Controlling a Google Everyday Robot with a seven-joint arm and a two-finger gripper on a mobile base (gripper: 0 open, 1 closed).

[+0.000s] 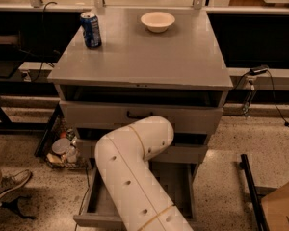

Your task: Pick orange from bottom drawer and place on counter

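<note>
The grey counter (149, 57) tops the three-drawer cabinet. The bottom drawer (180, 186) is pulled open, and bare parts of its grey floor show left and right of my arm. My white arm (135, 167) rises from the bottom of the view and bends over the open drawer toward the cabinet front. The gripper is hidden behind the arm's lower segment, down in or above the drawer. The orange is hidden from view.
A blue soda can (91, 30) stands at the counter's back left and a white bowl (157, 21) at the back middle. A wire basket of clutter (60, 148) sits on the floor left of the cabinet. A shoe (7, 186) is at the far left, a dark bar (253, 191) at the right.
</note>
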